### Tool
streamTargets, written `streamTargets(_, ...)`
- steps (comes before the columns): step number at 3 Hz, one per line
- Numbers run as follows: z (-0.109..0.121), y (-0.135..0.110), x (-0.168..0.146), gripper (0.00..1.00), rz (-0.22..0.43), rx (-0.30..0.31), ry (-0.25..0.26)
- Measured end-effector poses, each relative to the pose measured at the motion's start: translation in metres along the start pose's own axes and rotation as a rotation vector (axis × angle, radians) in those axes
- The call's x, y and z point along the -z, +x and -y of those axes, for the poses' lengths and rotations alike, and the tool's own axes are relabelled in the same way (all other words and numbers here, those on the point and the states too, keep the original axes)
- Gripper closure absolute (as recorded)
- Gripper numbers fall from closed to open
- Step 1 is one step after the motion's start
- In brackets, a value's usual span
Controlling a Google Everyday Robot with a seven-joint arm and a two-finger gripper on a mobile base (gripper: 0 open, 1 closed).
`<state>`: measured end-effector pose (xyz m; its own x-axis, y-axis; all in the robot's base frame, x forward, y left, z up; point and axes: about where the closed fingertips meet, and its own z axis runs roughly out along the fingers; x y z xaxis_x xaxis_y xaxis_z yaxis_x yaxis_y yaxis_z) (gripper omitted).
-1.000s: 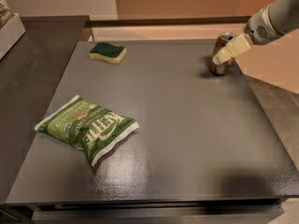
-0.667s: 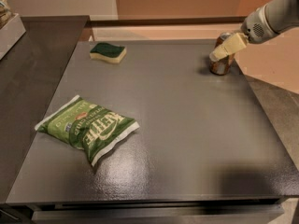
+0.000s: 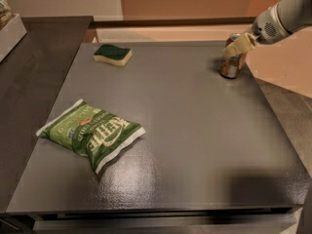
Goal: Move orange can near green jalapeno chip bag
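Cream-tipped gripper (image 3: 239, 45) is sitting at top of small upright orange-brown metal can (image 3: 232, 68), far right on dark grey table (image 3: 195, 145); whether it is clasping, cannot tell. Crinkled flat green jalapeno chip bag (image 3: 92, 133) is lying well apart, near left. High, shallow hold is risking a tipped can.

White "KETTLE" lettering on green jalapeno chip bag (image 3: 92, 133) (gripper (image 3: 238, 47) at orange can (image 3: 232, 66))

We note our arm (image 3: 287, 13), pale grey, slanting down and leftward from beyond the right edge of the table (image 3: 195, 130). A round perforated patch shows at the wrist. Our gripper (image 3: 239, 46), cream-coloured, sits at the arm's low end, just inside the far right corner.
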<state>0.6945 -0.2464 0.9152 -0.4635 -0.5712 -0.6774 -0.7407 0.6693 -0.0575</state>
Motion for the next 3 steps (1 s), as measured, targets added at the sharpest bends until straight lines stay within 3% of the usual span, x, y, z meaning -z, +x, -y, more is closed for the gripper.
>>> streamTargets(1,-0.016,-0.014,0.01,0.88,0.021,0.03,-0.041)
streamTargets(2,-0.05,-0.038,0.019,1.0,0.059,0.1,-0.117)
streamTargets(3,-0.095,-0.061,0.024,1.0,0.086,0.179,-0.202)
